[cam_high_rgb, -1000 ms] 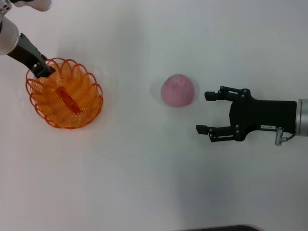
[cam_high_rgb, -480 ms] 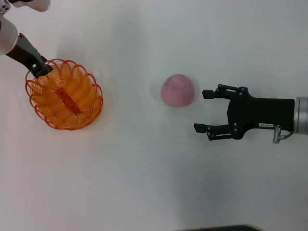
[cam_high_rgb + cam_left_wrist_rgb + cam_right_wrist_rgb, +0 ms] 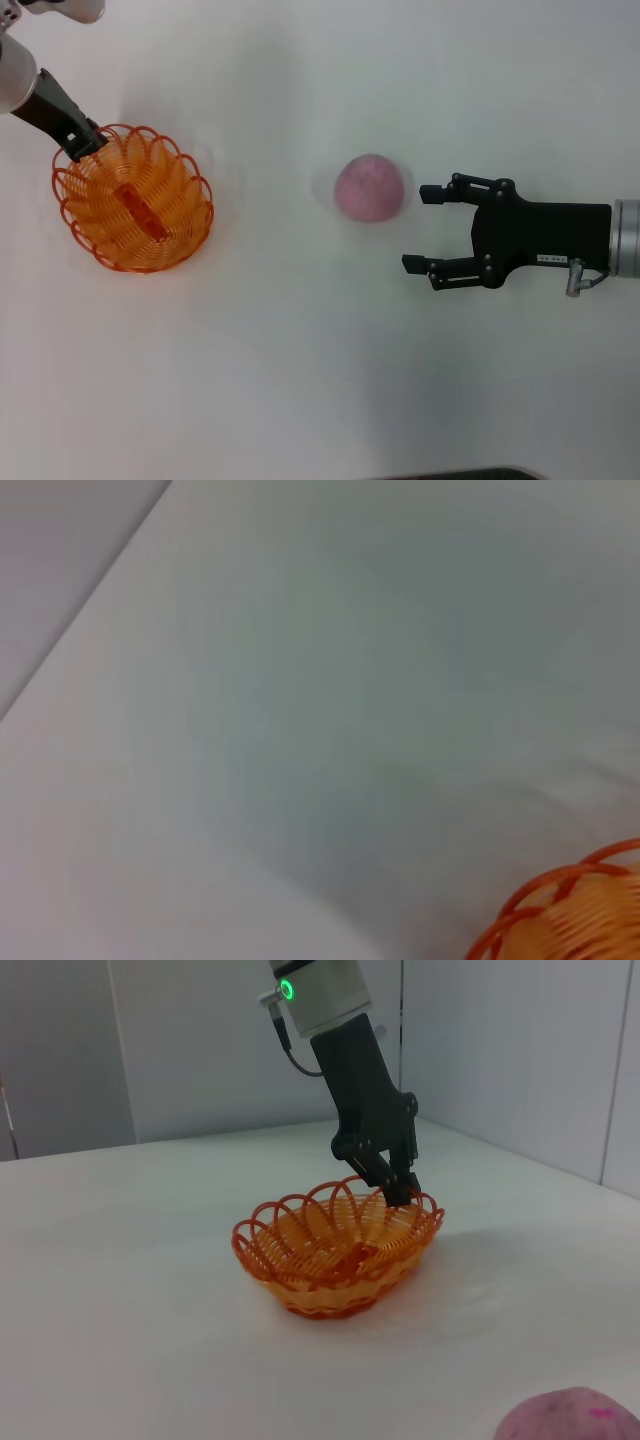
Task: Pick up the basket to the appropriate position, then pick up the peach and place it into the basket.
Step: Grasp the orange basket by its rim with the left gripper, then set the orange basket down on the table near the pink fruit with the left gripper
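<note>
The orange wire basket (image 3: 133, 197) rests on the white table at the left; the right wrist view shows the basket (image 3: 335, 1250) from the side, and its rim (image 3: 570, 910) shows in the left wrist view. My left gripper (image 3: 88, 145) stands at its far-left rim, and that gripper (image 3: 398, 1192) shows slightly open fingers straddling the rim wire. The pink peach (image 3: 371, 187) lies on the table near the middle, and the peach (image 3: 570, 1418) also shows at the edge of the right wrist view. My right gripper (image 3: 413, 228) is open just right of the peach, apart from it.
The basket is empty. White table (image 3: 300, 360) stretches around both objects. A dark edge (image 3: 450, 474) shows at the table's front. Grey walls (image 3: 180, 1040) stand behind the table.
My right gripper has crept left toward the peach. My left gripper has closed further at the basket rim, while the basket has stayed in place.
</note>
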Motion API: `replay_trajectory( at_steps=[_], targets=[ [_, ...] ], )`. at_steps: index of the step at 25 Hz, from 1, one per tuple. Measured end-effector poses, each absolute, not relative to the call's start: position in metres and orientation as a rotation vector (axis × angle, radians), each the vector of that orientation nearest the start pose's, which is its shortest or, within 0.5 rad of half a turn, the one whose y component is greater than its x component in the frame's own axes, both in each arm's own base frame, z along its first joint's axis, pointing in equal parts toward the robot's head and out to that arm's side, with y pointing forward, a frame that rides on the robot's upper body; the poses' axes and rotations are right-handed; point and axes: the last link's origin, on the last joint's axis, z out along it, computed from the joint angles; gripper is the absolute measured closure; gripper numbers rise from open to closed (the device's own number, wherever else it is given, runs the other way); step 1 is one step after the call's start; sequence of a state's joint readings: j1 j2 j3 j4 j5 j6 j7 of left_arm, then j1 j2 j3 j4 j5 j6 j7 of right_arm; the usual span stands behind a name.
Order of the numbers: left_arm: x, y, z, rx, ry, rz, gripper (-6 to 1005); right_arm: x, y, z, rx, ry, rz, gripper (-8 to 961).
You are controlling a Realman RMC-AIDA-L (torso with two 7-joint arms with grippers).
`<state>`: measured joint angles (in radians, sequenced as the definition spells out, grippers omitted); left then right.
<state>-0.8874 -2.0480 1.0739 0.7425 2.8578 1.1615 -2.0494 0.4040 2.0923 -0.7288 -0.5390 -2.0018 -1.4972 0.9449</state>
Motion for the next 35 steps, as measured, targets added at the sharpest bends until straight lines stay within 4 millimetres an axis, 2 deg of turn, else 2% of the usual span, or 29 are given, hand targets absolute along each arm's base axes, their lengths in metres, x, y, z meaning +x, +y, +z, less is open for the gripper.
replay_trajectory(
  at_steps=[7,17,35],
  targets=[
    [-0.231,0.434,0.001,-2.544,-0.487,0.69,896,0.307,0.281,-0.033,-2.742,0.331,0.574,26],
    [-0.229,0.43,0.001,-2.565,-0.527,0.702,899,0.306,0.281,-0.033,-2.74,0.33,0.576,26],
    [-0.204,0.429,0.039,-2.559,-0.89,0.752,944,0.299,0.286,-0.034,-2.757,0.298,0.586,26]
  ],
)
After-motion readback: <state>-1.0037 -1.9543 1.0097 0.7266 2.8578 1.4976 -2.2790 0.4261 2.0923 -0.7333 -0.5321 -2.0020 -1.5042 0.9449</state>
